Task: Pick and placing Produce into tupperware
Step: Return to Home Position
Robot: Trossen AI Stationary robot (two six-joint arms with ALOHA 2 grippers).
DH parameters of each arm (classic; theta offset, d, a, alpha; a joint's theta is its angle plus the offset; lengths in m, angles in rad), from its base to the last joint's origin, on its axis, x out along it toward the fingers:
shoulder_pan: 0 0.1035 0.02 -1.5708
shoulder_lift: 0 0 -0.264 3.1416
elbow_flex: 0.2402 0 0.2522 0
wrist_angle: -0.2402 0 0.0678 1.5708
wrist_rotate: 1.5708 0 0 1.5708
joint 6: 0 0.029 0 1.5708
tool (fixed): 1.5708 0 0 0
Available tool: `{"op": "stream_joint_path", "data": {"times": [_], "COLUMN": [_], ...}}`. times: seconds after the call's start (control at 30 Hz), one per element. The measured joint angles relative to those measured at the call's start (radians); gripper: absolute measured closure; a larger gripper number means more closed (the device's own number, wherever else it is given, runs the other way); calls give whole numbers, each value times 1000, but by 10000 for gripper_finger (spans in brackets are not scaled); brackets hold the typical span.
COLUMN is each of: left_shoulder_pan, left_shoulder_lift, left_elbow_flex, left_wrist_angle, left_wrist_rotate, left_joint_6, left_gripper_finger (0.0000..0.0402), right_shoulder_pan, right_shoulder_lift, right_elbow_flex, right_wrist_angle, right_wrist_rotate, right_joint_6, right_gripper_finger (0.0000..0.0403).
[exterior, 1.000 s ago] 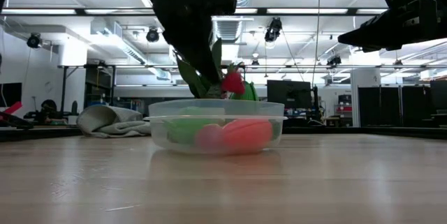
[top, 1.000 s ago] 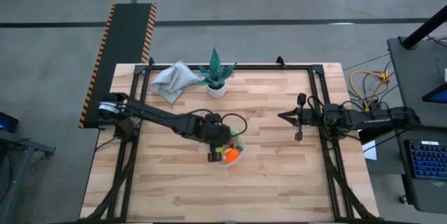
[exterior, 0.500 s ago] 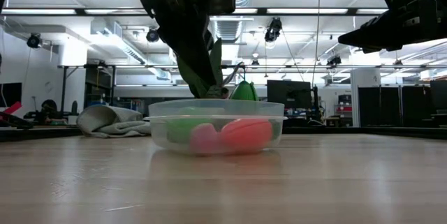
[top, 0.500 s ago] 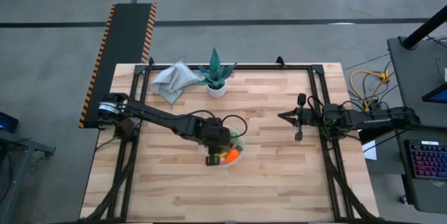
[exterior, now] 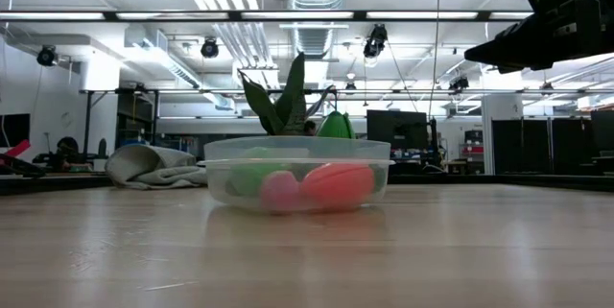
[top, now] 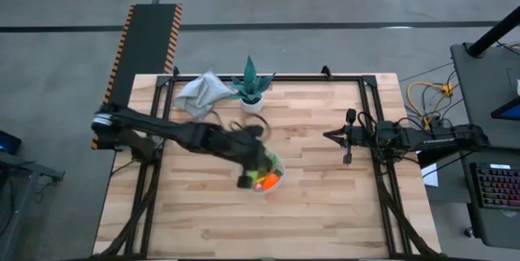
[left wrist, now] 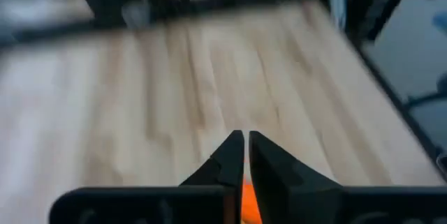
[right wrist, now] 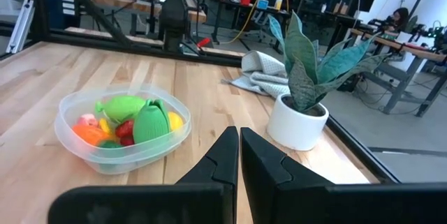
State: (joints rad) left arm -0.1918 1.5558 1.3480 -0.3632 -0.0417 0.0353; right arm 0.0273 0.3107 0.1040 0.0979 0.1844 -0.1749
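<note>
Here we judge the tupperware (right wrist: 140,155) light and flexible, best held by its rim; left pincer (left wrist: 244,135) and right pincer (right wrist: 239,132) are closed, empty.

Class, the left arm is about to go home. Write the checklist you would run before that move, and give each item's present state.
1. Produce lies inside the tupperware: ok.
2. Left gripper shut: ok.
3. Left gripper above the tupperware's rim, not inside it, going by the low view: ok.
4. Right gripper shut, at the right side of the table, apart from the tupperware: ok.
5. Plant upright, apart from the tupperware: ok.
6. Clearance in height between the left arm and the Plant: cannot tell.
</note>
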Motion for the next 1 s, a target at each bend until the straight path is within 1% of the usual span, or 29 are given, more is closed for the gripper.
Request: {"op": "stream_joint_path", "data": {"times": [0.1, 0.2, 0.3, 0.37, 0.43, 0.63, 0.7, 0.8, 0.87, 0.93, 1.0], "left_shoulder_pan": [-11, -32, -65, -89, -108, -114, -114, -106, -86, -60, -25], "left_shoulder_lift": [-129, -271, -426, -533, -641, -940, -1012, -1079, -1105, -1127, -1152], "left_elbow_flex": [-21, -52, -127, -205, -298, -623, -730, -886, -963, -1011, -1028], "left_wrist_angle": [53, 56, 58, 61, 83, 283, 379, 522, 602, 605, 587], "left_wrist_rotate": [-21, -25, -25, -25, -22, -23, -22, -25, -66, -123, -143], "left_joint_6": [96, 201, 302, 347, 358, 330, 316, 321, 345, 371, 384], "left_gripper_finger": [399, 400, 401, 401, 401, 401, 401, 402, 402, 402, 402], "right_shoulder_pan": [0, 0, 0, 0, 0, 0, 0, 0, 0, 0, -2], "right_shoulder_lift": [2, 8, 13, 14, 14, 13, 13, 13, 13, 13, 13], "right_elbow_flex": [0, 0, 0, 0, 0, 0, 0, 0, 0, 0, 0], "right_wrist_angle": [-10, -17, -16, -21, -21, -23, -23, -23, -20, -14, -10], "right_wrist_rotate": [0, 0, -1, -1, -1, -1, 0, 0, 0, 0, 1], "right_joint_6": [1, 12, 26, 35, 44, 45, 44, 39, 21, -7, -26], "right_gripper_finger": [394, 394, 394, 394, 394, 394, 394, 394, 394, 394, 394]}}
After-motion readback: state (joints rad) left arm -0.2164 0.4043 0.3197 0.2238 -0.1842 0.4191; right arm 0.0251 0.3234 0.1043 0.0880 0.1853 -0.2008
